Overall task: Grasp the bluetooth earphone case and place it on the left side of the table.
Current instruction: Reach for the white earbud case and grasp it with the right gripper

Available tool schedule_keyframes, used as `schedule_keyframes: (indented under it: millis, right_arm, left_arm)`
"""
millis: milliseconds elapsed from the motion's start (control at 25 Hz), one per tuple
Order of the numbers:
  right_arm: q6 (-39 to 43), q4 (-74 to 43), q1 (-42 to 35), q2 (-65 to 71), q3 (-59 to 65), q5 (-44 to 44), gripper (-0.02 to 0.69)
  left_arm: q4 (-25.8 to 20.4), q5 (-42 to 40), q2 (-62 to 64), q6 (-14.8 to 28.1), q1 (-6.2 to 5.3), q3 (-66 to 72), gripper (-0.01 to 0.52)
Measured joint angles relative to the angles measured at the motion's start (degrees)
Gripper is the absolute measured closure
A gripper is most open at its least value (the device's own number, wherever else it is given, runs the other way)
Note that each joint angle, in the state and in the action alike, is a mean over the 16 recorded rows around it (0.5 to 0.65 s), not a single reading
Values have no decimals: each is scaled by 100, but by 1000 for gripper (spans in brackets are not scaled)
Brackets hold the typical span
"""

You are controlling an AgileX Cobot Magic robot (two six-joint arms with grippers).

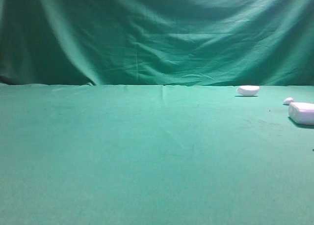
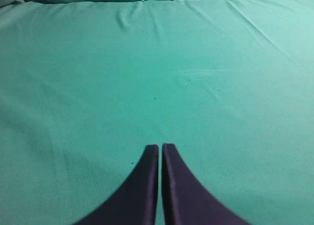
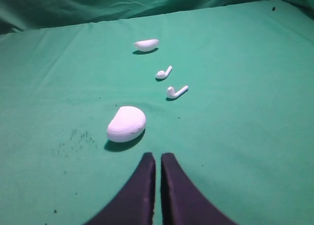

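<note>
Closed tight with nothing between its dark fingers, the right gripper hovers just in front of the bluetooth earphone case lying on the table, likely a light, stiff, slippery pebble best pinched across its narrower flanks.

A draped, creased green backdrop hangs in soft light.
</note>
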Motion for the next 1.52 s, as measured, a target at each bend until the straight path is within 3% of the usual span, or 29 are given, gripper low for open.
schedule_keyframes:
  millis: [640,1160,1320,1520]
  right_arm:
    - [0,-76,0,0,5,-106,665]
    - [1,-301,0,130,-273,-1931,665]
    - [24,-285,0,522,-735,-1783,665]
    - [101,-68,0,1298,-1444,-828,665]
  left_arm:
    - [0,0,0,0,0,0,514]
    - [0,0,0,0,0,0,514]
    - [0,0,0,0,0,0,514]
    - [0,0,0,0,0,0,514]
